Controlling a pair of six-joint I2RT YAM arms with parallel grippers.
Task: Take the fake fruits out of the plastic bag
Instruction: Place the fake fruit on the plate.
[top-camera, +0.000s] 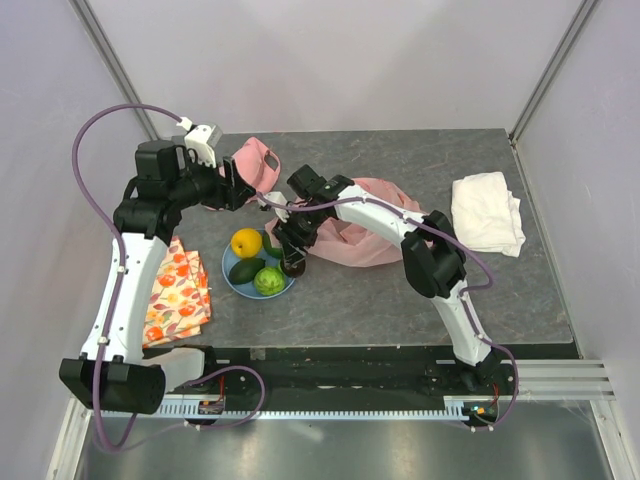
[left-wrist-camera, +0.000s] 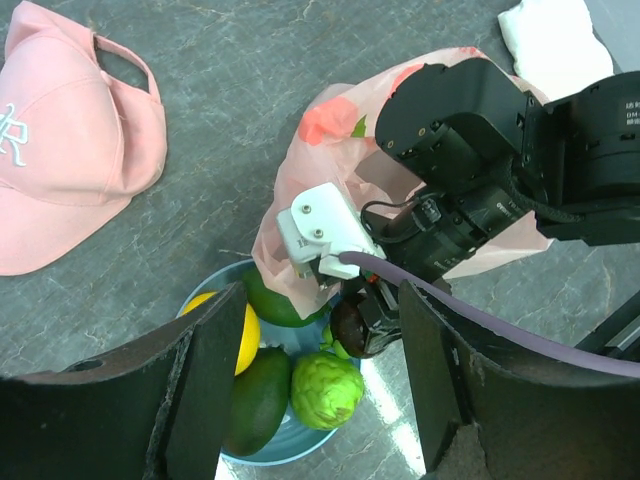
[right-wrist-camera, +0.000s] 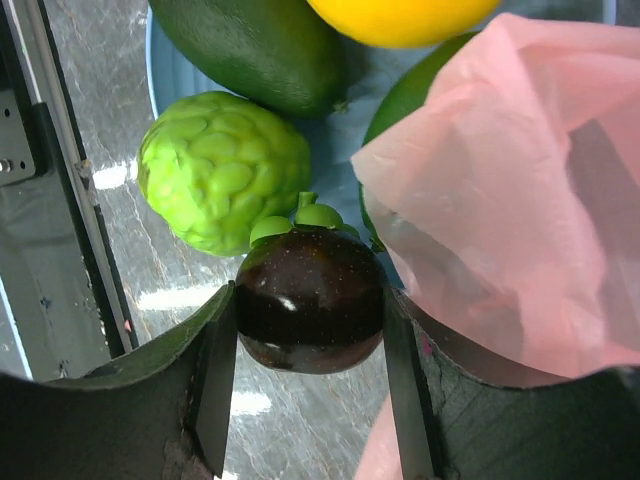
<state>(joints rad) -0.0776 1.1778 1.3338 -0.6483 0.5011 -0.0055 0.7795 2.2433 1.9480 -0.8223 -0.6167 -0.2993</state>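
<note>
A folded orange-patterned cloth (top-camera: 178, 300) lies at the far left, right beside the blue plate. Behind the blue plate (top-camera: 229, 275) sits a pink cap (top-camera: 255, 160). The left gripper (left-wrist-camera: 318, 310) hangs near it, fingers spread wide with nothing between them. The plate holds a yellow lemon (top-camera: 246, 242), a dark green avocado (top-camera: 246, 270) and a bumpy green round fruit (top-camera: 268, 281). A second avocado (left-wrist-camera: 275, 300) is half hidden under the edge of the pink plastic bag (top-camera: 355, 235), which droops over the plate's right side. There the right gripper (right-wrist-camera: 310, 330) is clamped on the dark purple fruit (right-wrist-camera: 308, 290), just beside the green one. A white towel (top-camera: 487, 212) lies far right.
</note>
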